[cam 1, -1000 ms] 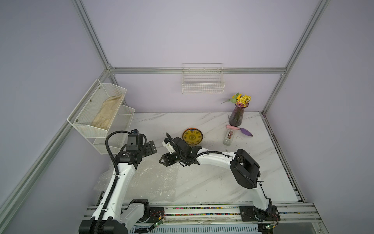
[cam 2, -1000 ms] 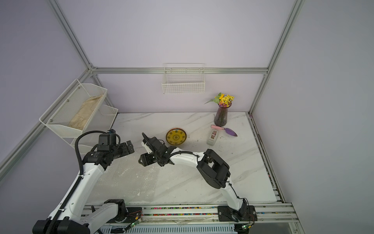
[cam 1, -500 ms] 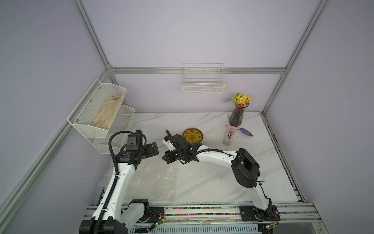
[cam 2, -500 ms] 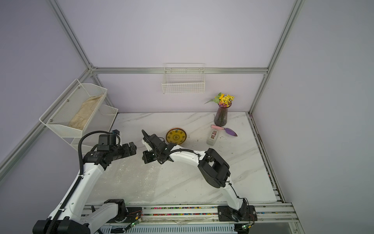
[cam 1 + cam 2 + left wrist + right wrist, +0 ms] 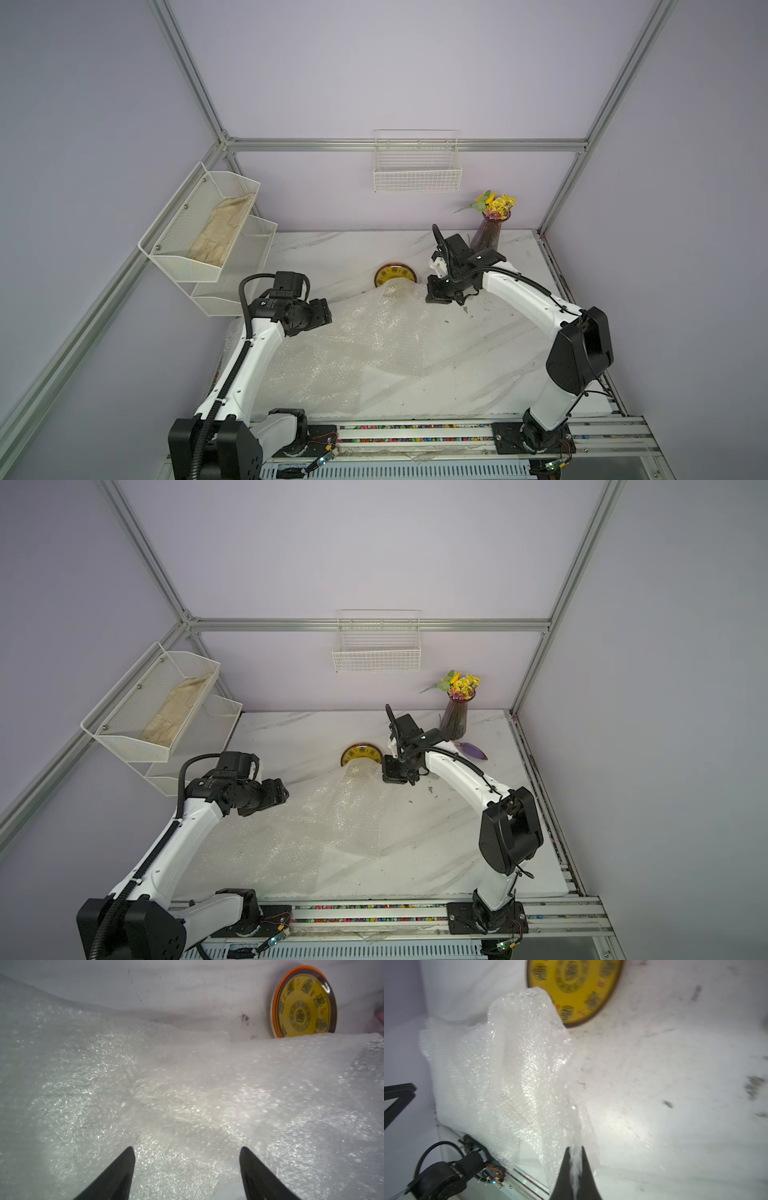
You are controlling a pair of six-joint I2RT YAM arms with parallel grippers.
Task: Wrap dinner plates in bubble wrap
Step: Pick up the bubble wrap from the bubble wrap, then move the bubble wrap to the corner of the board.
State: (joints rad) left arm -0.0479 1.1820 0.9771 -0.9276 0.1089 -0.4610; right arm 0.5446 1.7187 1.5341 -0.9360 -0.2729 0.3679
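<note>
Marble tabletop (image 5: pixel 478 357), bubble wrap (image 5: pixel 365 332), yellow plate (image 5: pixel 394 275)

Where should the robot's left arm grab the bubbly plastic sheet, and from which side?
Probably the lifted back edge of the bubble wrap, just ahead of the open fingers of the left gripper, approached from the robot's left. The sheet lies thin and mostly flat, so only that raised edge fits between fingers. The right gripper pinches another edge.

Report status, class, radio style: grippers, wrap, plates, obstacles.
Right gripper shut on bubble wrap edge, raised beside yellow plate. Left gripper open above wrap. Orange plate beneath yellow. Vase behind right wrist.
</note>
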